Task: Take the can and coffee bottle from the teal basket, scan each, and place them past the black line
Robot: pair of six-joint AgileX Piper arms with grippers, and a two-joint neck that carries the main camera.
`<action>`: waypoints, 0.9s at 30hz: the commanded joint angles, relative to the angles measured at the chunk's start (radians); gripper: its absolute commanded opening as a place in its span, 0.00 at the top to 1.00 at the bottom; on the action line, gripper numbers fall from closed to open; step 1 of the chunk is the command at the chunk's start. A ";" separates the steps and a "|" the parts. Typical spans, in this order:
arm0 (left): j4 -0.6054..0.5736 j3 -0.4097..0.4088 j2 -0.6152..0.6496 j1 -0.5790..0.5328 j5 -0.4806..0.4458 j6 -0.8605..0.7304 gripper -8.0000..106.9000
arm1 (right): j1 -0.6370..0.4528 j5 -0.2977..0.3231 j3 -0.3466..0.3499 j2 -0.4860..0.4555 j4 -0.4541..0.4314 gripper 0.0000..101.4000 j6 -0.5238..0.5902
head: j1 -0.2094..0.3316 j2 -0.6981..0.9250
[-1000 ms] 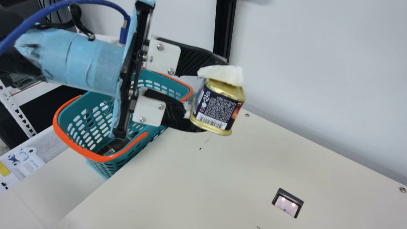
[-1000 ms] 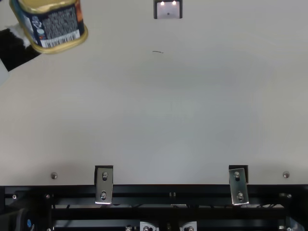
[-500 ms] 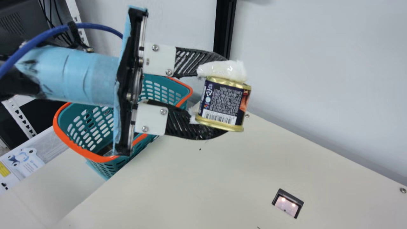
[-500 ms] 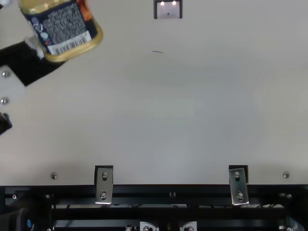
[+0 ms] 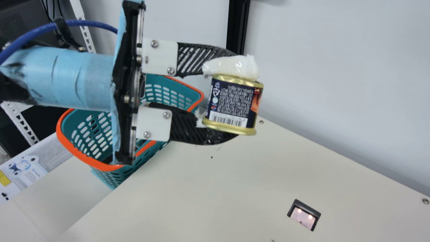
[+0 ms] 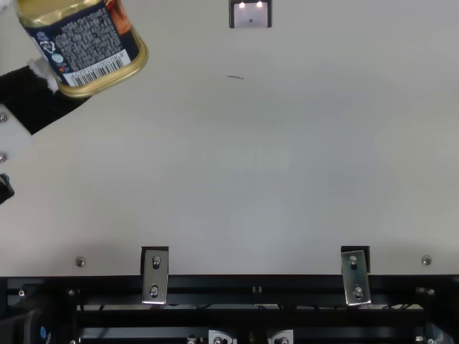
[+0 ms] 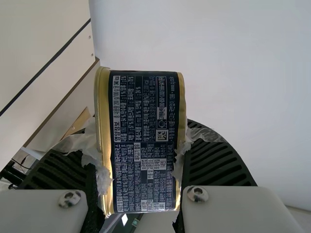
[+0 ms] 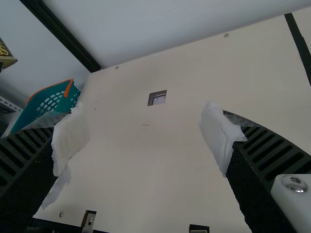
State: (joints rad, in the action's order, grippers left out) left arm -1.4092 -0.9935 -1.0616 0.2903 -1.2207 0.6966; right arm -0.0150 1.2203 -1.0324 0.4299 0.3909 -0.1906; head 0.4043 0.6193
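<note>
My left gripper (image 5: 224, 101) is shut on the can (image 5: 234, 102), holding it in the air to the right of the teal basket (image 5: 82, 154). The can's barcode side faces the main view. In the left wrist view the left gripper (image 7: 141, 160) has the can (image 7: 143, 136) between its padded fingers. A dark item, partly hidden, lies in the basket; I cannot tell what it is. The scanner window (image 5: 304, 215) is set in the table. In the right wrist view my right gripper (image 8: 146, 141) stands open over the table. The black line (image 8: 300, 48) crosses the table there.
A pale wall (image 5: 336, 67) with a black post (image 5: 238, 27) stands behind the table (image 5: 215, 198). In the top view, metal brackets (image 6: 155, 276) sit at the table's edge by a black frame.
My left gripper first carried the can rightward and levelled it, then shifted slightly back left and up in the main view. The basket and scanner have stayed put.
</note>
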 commanded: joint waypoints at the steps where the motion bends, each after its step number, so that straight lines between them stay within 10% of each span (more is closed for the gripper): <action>1: 0.000 0.000 0.000 0.000 0.000 0.000 0.84 | 0.000 0.000 0.000 0.000 0.000 0.00 0.000 | 0.032 0.016; 14: 0.016 0.006 -0.007 -0.006 0.037 -0.037 0.84 | 0.000 0.000 0.000 0.000 0.000 0.00 0.000 | 0.032 0.016; 27: 0.117 -0.048 -0.127 -0.167 0.587 -0.355 0.84 | 0.000 0.000 0.000 0.000 0.000 0.00 0.000 | 0.032 0.016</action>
State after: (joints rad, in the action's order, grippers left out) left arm -1.2914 -1.0418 -1.1826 0.1542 -0.8250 0.4448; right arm -0.0150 1.2203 -1.0324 0.4299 0.3909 -0.1906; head 0.3992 0.6193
